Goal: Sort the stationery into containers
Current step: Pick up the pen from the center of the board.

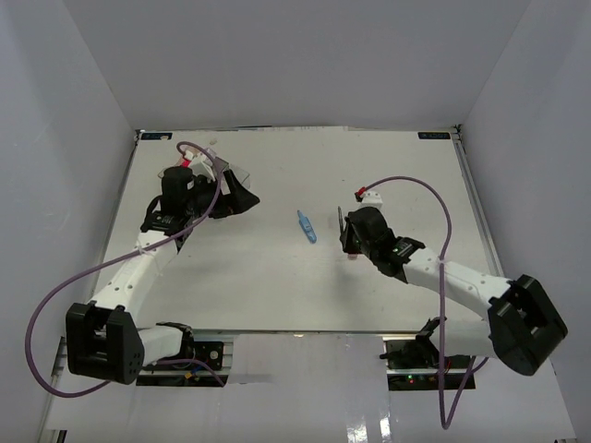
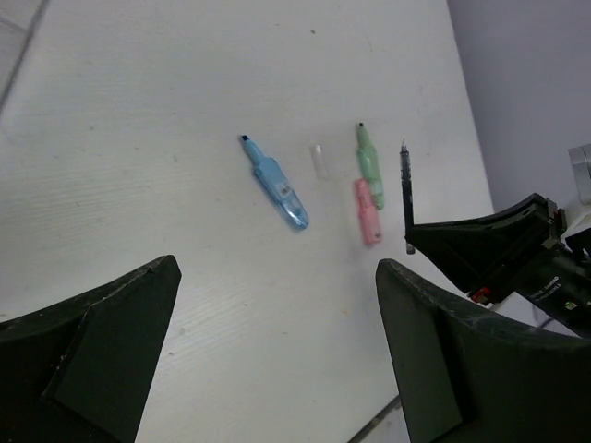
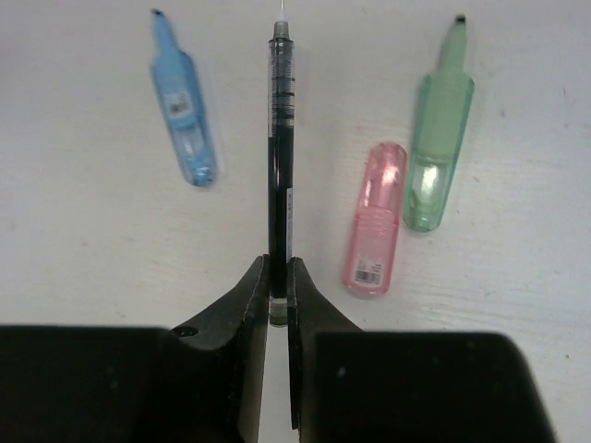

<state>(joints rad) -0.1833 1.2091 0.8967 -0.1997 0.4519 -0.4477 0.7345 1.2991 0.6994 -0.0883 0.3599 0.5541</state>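
Note:
My right gripper [image 3: 277, 263] is shut on the lower end of a thin black pen [image 3: 279, 166], which is held above the white table and points away from me. A pastel blue marker [image 3: 183, 106] lies to its left. To its right are a pink marker [image 3: 376, 219] and a mint green one [image 3: 440, 138]. My left gripper [image 2: 277, 268] hangs open over bare table at the back left, with the blue marker [image 2: 275, 183], green marker [image 2: 369, 166], pink marker [image 2: 367, 210] and pen [image 2: 406, 194] ahead of it. A clear container is partly visible behind the left gripper in the overhead view.
A small clear cap [image 2: 319, 161] lies between the blue and green markers. In the overhead view the blue marker [image 1: 306, 226] sits mid-table between the left gripper [image 1: 238, 197] and the right gripper [image 1: 343, 231]. White walls enclose the table [image 1: 277, 286].

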